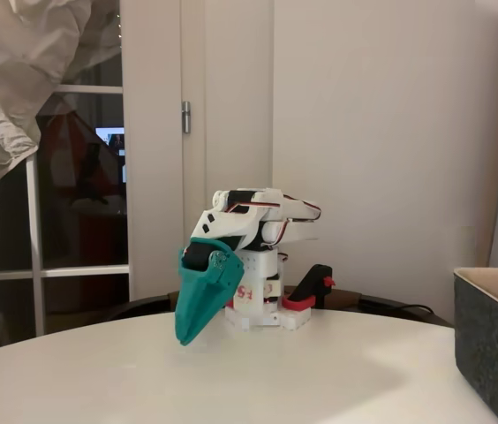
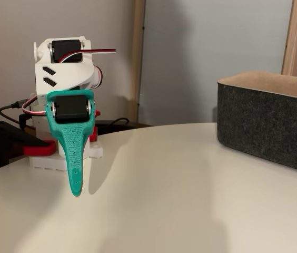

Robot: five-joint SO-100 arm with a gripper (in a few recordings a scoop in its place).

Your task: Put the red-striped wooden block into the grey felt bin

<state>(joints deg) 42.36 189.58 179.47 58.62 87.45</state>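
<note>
My white arm is folded low over its base at the back of the round white table. In both fixed views the teal gripper points down, its tip just above the tabletop. Its jaws lie together and hold nothing. The grey felt bin stands at the right edge of both fixed views, well to the right of the gripper, and its tan lining shows at the rim. The red-striped wooden block is out of view.
A black clamp with a red part holds the base to the table's back edge, and cables trail behind it. A glass door and a hanging white cloth stand behind the table.
</note>
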